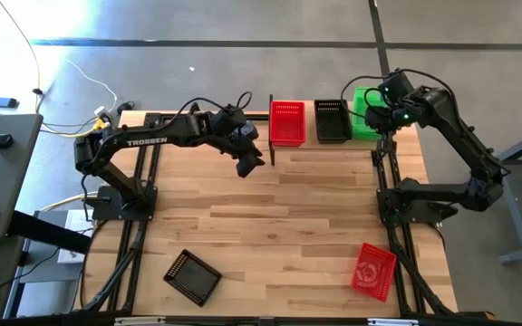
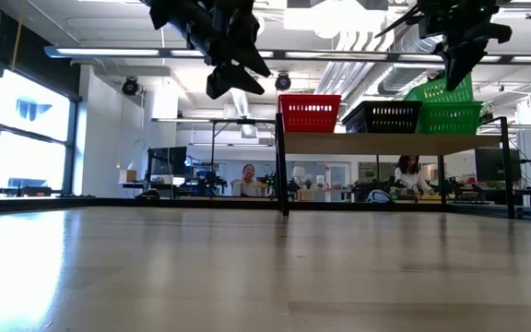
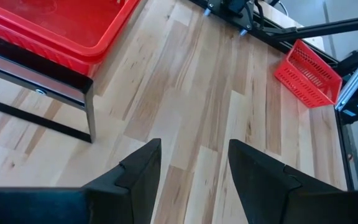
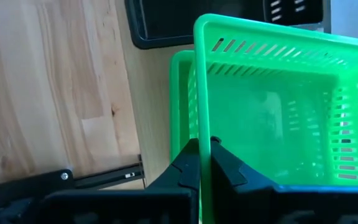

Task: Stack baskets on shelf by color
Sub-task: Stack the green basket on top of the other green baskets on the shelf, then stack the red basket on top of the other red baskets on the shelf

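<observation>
The green basket [image 4: 272, 106] pinched in the right end effector [image 4: 204, 163] is the thing in hand: its near wall sits between the two fingers, which are pressed together on the thin rim, and it hangs tilted over a second green basket [image 4: 180, 99] already resting at the right end of the shelf [image 2: 385, 144]. In the low view the held basket leans above the lower one, so it does not look seated yet. Just beside the green pair, in the middle of the shelf, stands a black basket [image 1: 332, 120], and at the left end a red basket [image 1: 286, 122]; how many are nested in each of those two I cannot tell. Farther out, on the desk [image 1: 270, 226], a black basket [image 1: 193, 275] lies near the front left corner and a red basket [image 1: 372, 270] stands upright near the front right. The left end effector [image 3: 191, 171] hovers over the bare desk just in front of the shelf's left end, its fingers spread and holding nothing. The step appears to be stacking green on green, with the sorting partly done. The next move seems to call for levelling the held basket over the lower one, lowering it until it nests, then letting go; a tilted descent could catch a rim or nudge the black neighbour. After that, the loose red and black baskets on the desk would need fetching.
</observation>
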